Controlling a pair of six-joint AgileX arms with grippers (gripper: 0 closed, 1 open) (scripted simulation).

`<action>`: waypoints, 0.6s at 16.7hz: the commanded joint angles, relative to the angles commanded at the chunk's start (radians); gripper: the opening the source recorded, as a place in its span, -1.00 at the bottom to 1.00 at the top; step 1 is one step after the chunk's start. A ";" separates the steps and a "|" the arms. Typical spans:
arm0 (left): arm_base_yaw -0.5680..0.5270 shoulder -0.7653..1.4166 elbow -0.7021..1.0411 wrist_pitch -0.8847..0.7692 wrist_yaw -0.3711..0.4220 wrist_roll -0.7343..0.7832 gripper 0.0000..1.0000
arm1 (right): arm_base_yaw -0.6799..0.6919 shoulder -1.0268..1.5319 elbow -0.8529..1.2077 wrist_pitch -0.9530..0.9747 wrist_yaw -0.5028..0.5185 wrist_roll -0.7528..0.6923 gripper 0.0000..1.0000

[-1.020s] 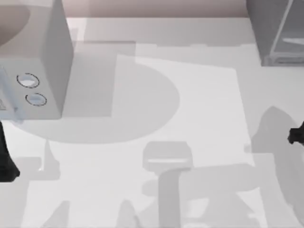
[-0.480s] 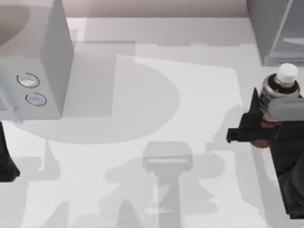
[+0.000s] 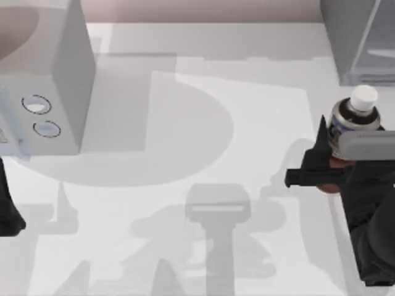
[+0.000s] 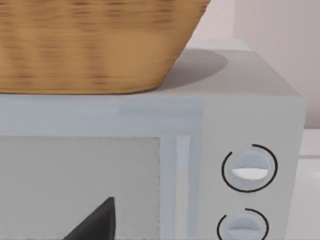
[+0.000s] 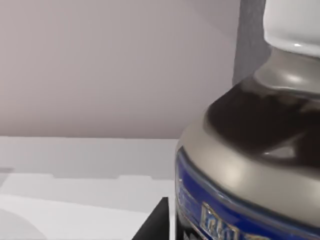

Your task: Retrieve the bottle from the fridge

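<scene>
The bottle (image 3: 350,118), with a white cap, dark silvery shoulder and blue label band, is held upright above the table at the right side. My right gripper (image 3: 345,148) is shut on its body, a black finger (image 3: 321,145) pressed against its left side. The right wrist view has the bottle (image 5: 250,150) very close, beside a finger tip (image 5: 156,222). The fridge (image 3: 355,43), a dark grey box with a pale framed see-through panel, stands at the back right corner, just behind the bottle. My left arm (image 3: 8,209) is parked at the left edge.
A light grey box with two round dials (image 3: 43,111) stands at the back left, and a wicker basket (image 4: 95,45) rests on top of it. White tabletop (image 3: 197,135) lies open between the two boxes.
The right arm came in from the right edge carrying the bottle, then shifted a little to the left. The left arm has not moved.
</scene>
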 joint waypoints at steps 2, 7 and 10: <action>0.000 0.000 0.000 0.000 0.000 0.000 1.00 | -0.012 0.016 0.000 0.006 0.001 -0.001 -1.00; 0.000 0.000 0.000 0.000 0.000 0.000 1.00 | -0.088 0.203 0.047 0.126 -0.044 -0.003 -1.00; 0.000 0.000 0.000 0.000 0.000 0.000 1.00 | -0.122 0.319 0.092 0.220 -0.101 -0.004 -1.00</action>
